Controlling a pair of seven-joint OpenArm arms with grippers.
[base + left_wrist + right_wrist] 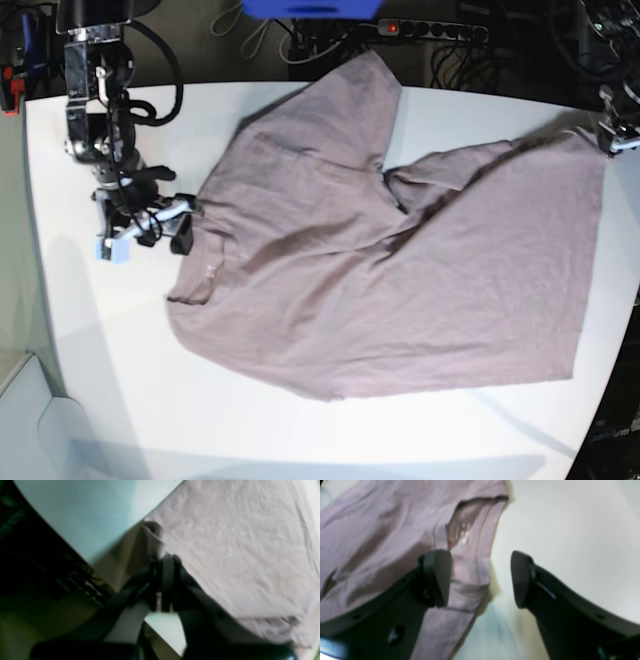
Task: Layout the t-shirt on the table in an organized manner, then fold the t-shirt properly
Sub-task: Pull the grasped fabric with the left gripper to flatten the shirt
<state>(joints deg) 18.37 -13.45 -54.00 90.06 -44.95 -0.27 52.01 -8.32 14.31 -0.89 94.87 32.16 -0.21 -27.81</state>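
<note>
The mauve t-shirt (400, 270) lies spread on the white table (90, 330), creased through its middle. Its ribbed collar (205, 265) points left and one sleeve (350, 95) reaches toward the far edge. My right gripper (176, 226) is open at the collar. In the right wrist view its fingertips (437, 577) straddle the collar's edge (472, 562), one over cloth and one over bare table (570, 542). My left gripper (612, 140) is at the table's right edge, shut on a bunched corner of the shirt (155, 540).
A power strip (430, 30), cables and a blue object (310, 8) lie beyond the far edge of the table. The table's curved edge (75, 552) drops to dark floor beside my left gripper (161, 565). Bare white tabletop runs along the near side.
</note>
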